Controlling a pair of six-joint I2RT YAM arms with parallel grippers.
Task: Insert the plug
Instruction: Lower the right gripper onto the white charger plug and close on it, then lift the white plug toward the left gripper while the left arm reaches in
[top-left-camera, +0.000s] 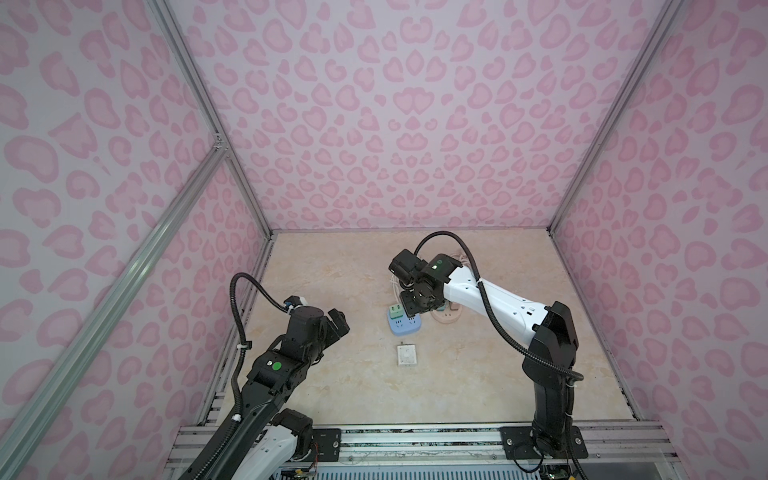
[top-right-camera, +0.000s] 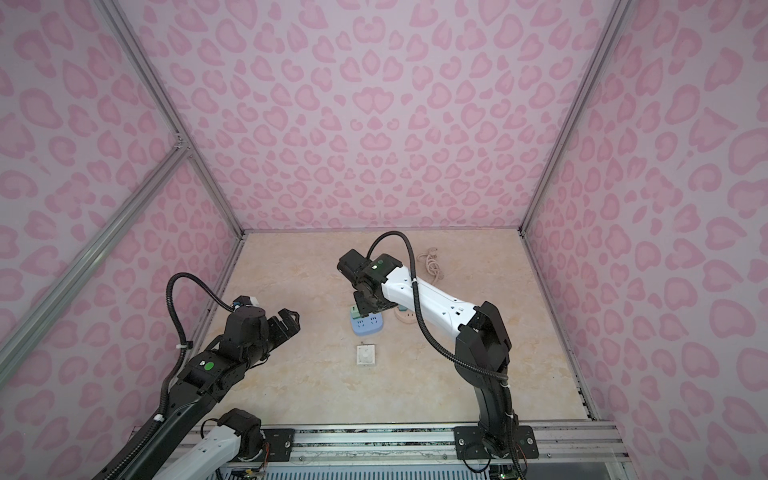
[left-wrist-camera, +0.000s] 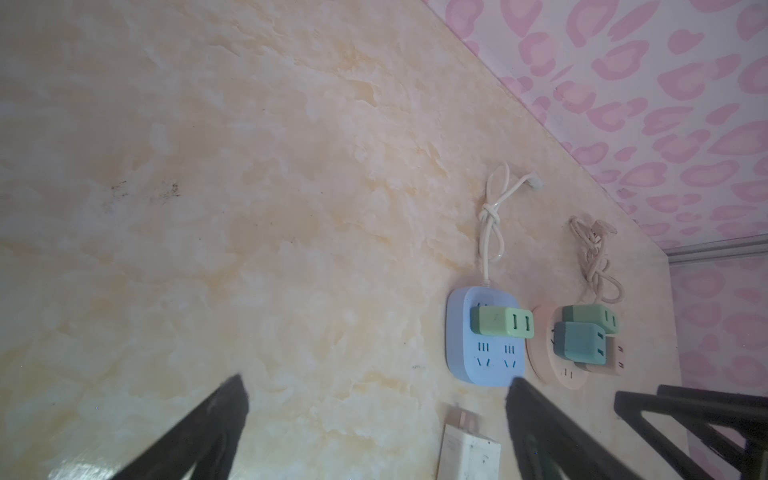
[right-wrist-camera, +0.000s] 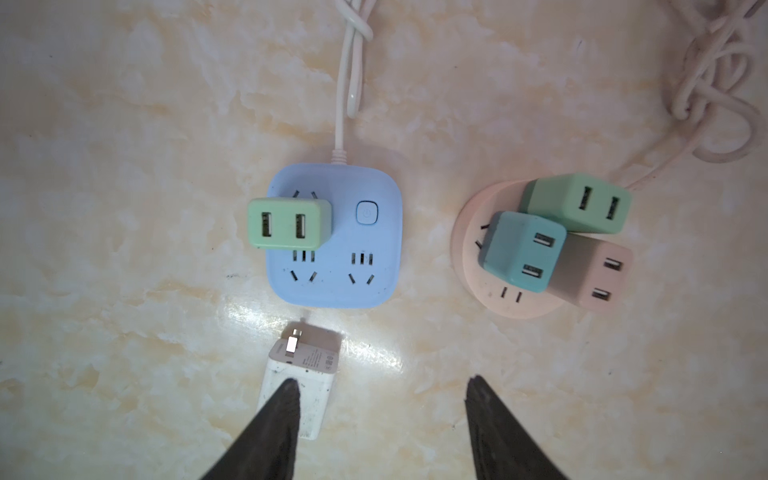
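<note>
In both top views I've got the right gripper (top-left-camera: 413, 302) over the square pale-blue plastic power strip (top-left-camera: 405, 327), with the white block charger plug (top-left-camera: 406, 354) lying flat on the beige marbled table (top-left-camera: 332, 374) near it. Left wrist: left gripper (left-wrist-camera: 376, 379) prongs wide apart, empty. Right wrist: right prongs apart, holding nothing; small light-green plastic USB plug (right-wrist-camera: 286, 224) seated in the strip.

The right arm (top-left-camera: 490, 297) covers most of the pink socket (top-left-camera: 446, 318) beside the blue strip (top-left-camera: 405, 326). Print on the white plug (right-wrist-camera: 311, 365) is unreadable.
</note>
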